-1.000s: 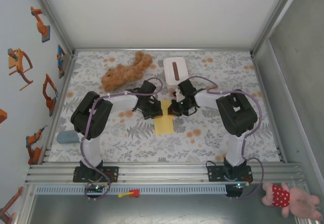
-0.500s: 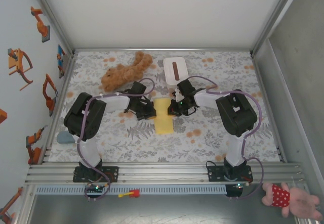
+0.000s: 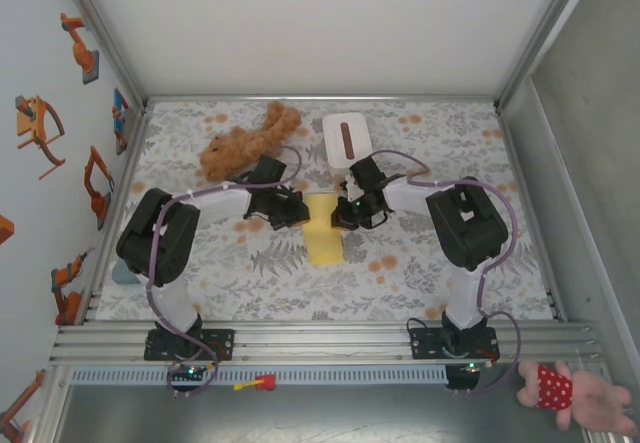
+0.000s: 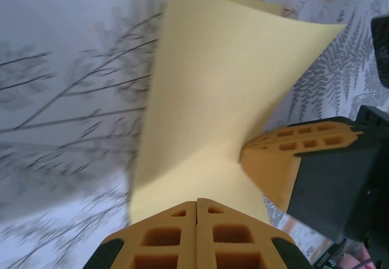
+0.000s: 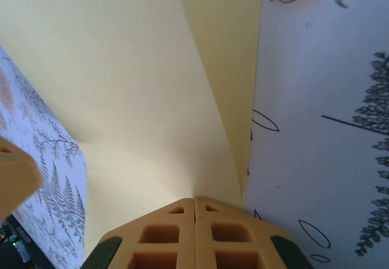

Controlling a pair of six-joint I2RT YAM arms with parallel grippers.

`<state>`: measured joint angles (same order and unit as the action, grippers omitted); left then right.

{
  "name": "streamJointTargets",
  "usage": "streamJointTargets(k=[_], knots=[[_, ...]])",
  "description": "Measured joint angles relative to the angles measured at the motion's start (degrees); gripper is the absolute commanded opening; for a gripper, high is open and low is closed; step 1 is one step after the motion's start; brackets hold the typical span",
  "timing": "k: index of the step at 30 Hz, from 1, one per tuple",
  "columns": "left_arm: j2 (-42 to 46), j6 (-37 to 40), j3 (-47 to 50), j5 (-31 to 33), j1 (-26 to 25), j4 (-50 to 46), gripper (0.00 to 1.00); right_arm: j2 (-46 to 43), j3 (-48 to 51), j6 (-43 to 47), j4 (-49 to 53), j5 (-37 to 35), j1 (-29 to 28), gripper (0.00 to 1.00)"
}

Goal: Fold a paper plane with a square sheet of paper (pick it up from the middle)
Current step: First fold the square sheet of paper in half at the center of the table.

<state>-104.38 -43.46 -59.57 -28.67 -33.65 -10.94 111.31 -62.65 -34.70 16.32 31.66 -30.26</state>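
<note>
We see a robotics lab, a closed test cell rather than a home. The left arm (image 3: 165, 238) and the right arm (image 3: 465, 225) stand bolted to an aluminium rail (image 3: 320, 341) at the near edge of a counter (image 3: 420, 283) covered in leaf-printed cloth. Metal framing and plain white panels box it in. Robot-arm stickers (image 3: 40, 128) dot the left wall.

On far side of leaf-print tablecloth (image 3: 420, 273): brown plush toy (image 3: 245, 143), white box with brown slot (image 3: 347, 139) nearby. At left edge, grey-blue lump (image 3: 128, 271). Beyond near-right corner, pink plush (image 3: 575, 393).
</note>
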Motion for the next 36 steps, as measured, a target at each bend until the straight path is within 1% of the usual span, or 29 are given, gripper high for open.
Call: streamJointTargets(k=[3, 7, 15, 19, 23, 25, 28, 31, 33, 36], knots=[[-3.4, -1.4, -1.3, -1.1, -1.1, 2.6, 0.04, 0.0, 0.0, 0.0, 0.0, 0.0, 0.0, 0.00], [-6.3, -2.8, -1.6, -1.6, -1.3, 4.2, 0.04, 0.0, 0.0, -0.2, 0.0, 0.0, 0.0, 0.00], [-6.7, -2.3, -1.6, -2.0, 0.3, 4.0, 0.04, 0.0, 0.1, -0.4, 0.0, 0.0, 0.0, 0.00], [-6.4, -0.6, -0.6, -3.1, 2.1, 4.1, 0.04, 0.0, 0.1, -0.4, -0.1, 0.0, 0.0, 0.00], [-4.5, 1.4, 2.1, -4.0, 5.8, 4.0, 0.04, 0.0, 0.2, -0.4, -0.1, 0.0, 0.0, 0.00], [-3.6, 2.2, 2.9, -3.7, 7.7, 3.3, 0.04, 0.0, 0.2, -0.4, -0.1, 0.0, 0.0, 0.00], [-1.7, 2.6, 3.5, -1.9, 9.2, 2.1, 0.04, 0.0, 0.2, -0.4, -0.1, 0.0, 0.0, 0.00], [0.9, 2.2, 3.7, -1.3, 8.7, 2.6, 0.04, -0.1, 0.3, -0.4, -0.1, -0.1, 0.0, 0.00], [2.0, 1.5, 3.7, -1.3, 7.0, 4.2, 0.04, -0.1, 0.3, -0.4, -0.1, -0.2, 0.0, 0.00], [1.4, 0.2, 2.6, -1.4, 4.0, 6.3, 0.04, -0.1, 0.3, -0.4, -0.1, -0.3, -0.1, 0.00]])
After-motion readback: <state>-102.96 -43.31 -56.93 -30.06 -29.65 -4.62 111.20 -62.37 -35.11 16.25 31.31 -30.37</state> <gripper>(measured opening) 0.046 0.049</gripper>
